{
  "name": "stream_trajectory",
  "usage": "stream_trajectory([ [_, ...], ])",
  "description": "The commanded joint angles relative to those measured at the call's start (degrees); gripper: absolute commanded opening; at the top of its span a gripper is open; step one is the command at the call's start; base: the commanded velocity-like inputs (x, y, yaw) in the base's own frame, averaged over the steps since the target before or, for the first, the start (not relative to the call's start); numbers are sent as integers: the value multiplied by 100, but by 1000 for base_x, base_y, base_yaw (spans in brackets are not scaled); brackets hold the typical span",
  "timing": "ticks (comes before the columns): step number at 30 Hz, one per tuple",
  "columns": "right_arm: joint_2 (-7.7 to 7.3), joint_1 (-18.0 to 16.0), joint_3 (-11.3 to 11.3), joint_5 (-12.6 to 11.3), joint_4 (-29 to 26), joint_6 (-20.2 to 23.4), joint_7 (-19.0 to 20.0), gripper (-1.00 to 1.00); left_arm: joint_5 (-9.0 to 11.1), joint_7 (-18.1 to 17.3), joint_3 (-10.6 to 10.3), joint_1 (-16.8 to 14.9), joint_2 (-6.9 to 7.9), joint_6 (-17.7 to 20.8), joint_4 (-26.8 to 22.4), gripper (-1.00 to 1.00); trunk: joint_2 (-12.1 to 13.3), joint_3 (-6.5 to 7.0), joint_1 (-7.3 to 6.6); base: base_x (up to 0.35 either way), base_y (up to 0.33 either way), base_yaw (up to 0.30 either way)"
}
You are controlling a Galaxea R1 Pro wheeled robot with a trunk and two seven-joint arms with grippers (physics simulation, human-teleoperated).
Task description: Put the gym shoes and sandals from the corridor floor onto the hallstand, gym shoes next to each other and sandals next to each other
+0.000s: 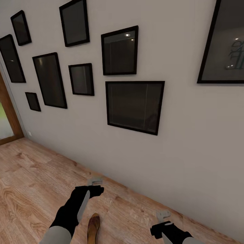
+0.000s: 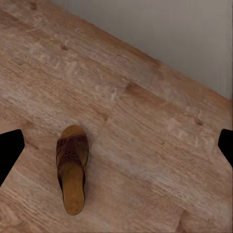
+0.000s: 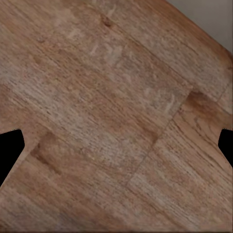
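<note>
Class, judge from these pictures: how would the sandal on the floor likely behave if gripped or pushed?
The sandal lies flat on the plank floor, so it would probably slide rather than roll or tip. Its thin sole suggests it is light. The leather-like strap may flex if pinched.

Both grey-and-black arms reach forward and down, well apart. Left black two-finger gripper [image 1: 95,183] sits further forward than the right black two-finger gripper [image 1: 163,215]. Both have jaws spread wide, nothing between the fingers.
</note>
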Motion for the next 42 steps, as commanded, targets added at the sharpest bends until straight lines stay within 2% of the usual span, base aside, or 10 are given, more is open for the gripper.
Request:
stream_trajectory([
  [1,1,0,2,0,30,0,2,100,100,187,3,-125,-36,200,-149,100,0,0,0,0,0,0],
  [5,6,0,3,0,64,-1,4,100,307,443,39,-269,-58,307,-21,100,0,0,0,0,0,0],
  [6,6,0,4,5,93,-6,1,100,490,582,97,-374,-64,-89,467,100,0,0,0,0,0,0],
  [9,5,0,4,7,109,-37,-1,100,586,657,131,-496,-25,-1030,1159,100,0,0,0,0,0,0],
  [12,4,2,4,8,145,-221,-4,100,652,704,152,-731,175,-2048,2092,100,0,0,0,0,0,0],
  [17,8,9,4,9,376,-678,-10,100,681,718,175,-888,376,-3188,2659,100,0,0,0,0,0,0],
  [19,6,12,4,9,495,-1004,-11,100,670,718,180,-925,413,-4141,2913,100,0,0,0,0,0,0],
  [24,5,104,5,109,590,-1318,-12,100,654,719,58,-954,413,-5275,3483,100,0,0,0,0,0,0],
  [35,11,194,0,702,628,-1700,-12,100,650,722,-188,-963,256,-5830,3969,100,0,0,0,0,0,0],
  [42,12,209,0,790,632,-1782,-15,100,646,707,-215,-961,193,-7490,4788,100,0,0,0,0,0,0],
])
